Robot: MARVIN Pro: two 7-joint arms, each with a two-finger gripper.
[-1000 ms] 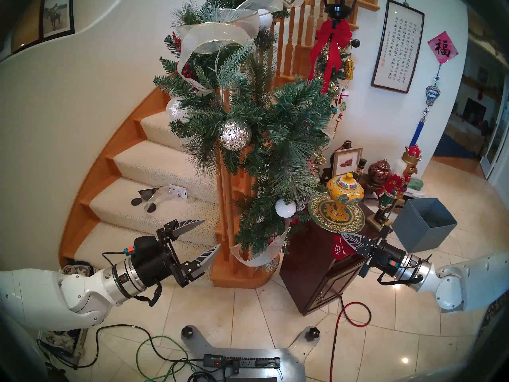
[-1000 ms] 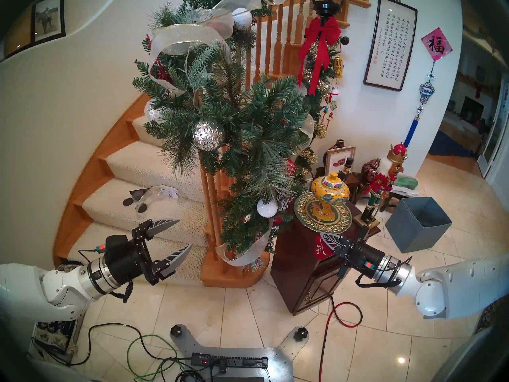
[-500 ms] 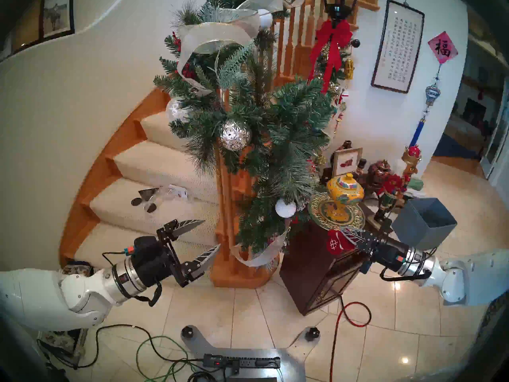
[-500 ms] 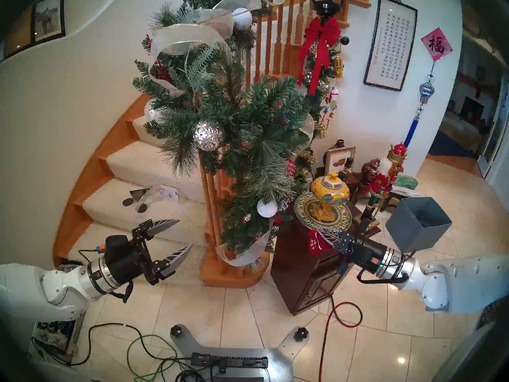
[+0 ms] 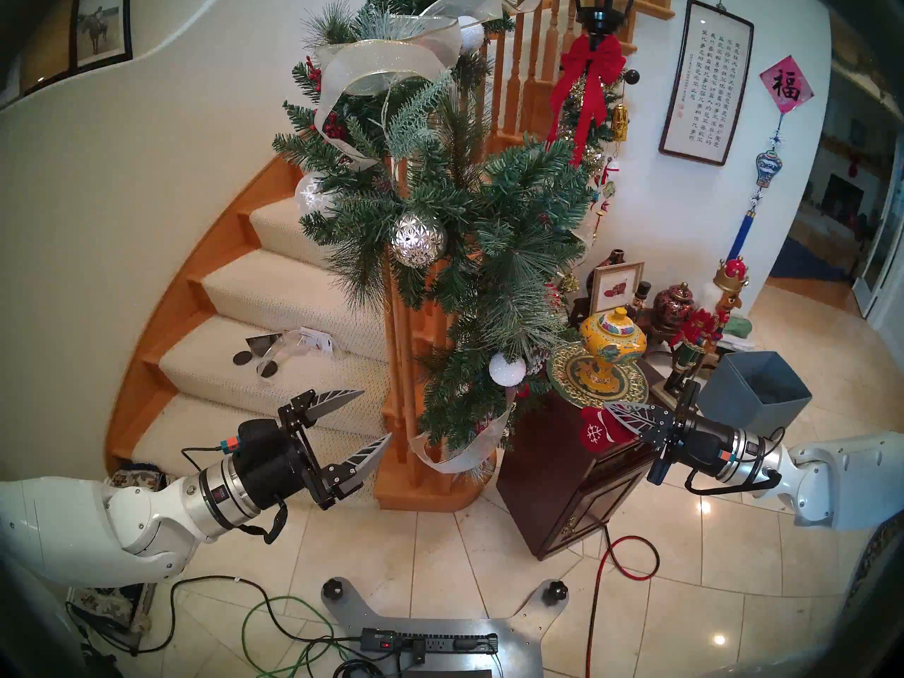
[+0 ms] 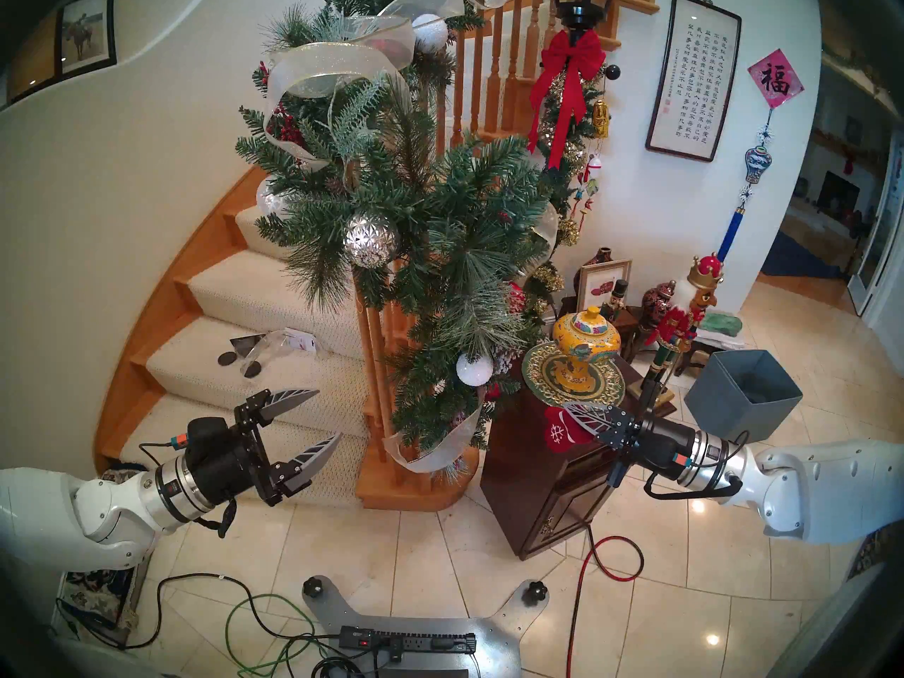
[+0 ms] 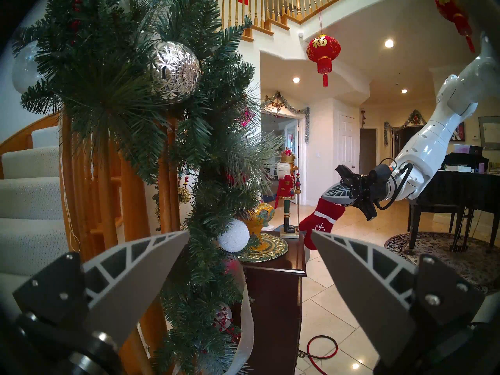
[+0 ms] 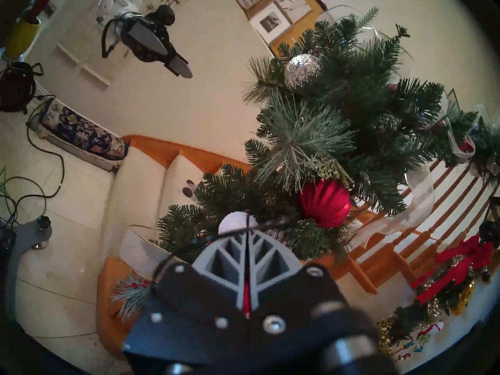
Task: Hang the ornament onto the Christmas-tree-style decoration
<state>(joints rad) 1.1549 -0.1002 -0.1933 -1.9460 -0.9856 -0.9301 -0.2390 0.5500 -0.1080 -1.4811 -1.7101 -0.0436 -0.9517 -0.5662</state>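
One grey box (image 5: 753,397) stands open, its contents unclear.

You see a soft matt red cloth mitten (image 7: 320,221), a faceted shiny silver ball (image 5: 418,239), a glossy dark wood cabinet (image 5: 562,471) and rough cream stair carpet (image 5: 274,300).

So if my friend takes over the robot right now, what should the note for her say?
Right gripper: shut on the red mitten, held in the air above the dark wooden cabinet.
Left gripper: open, empty, by the stair post.
Garland: on the stair railing, just left of the mitten, not touching it.
Done: mitten is picked up.
Left: carry it to a branch, hang it, let go.
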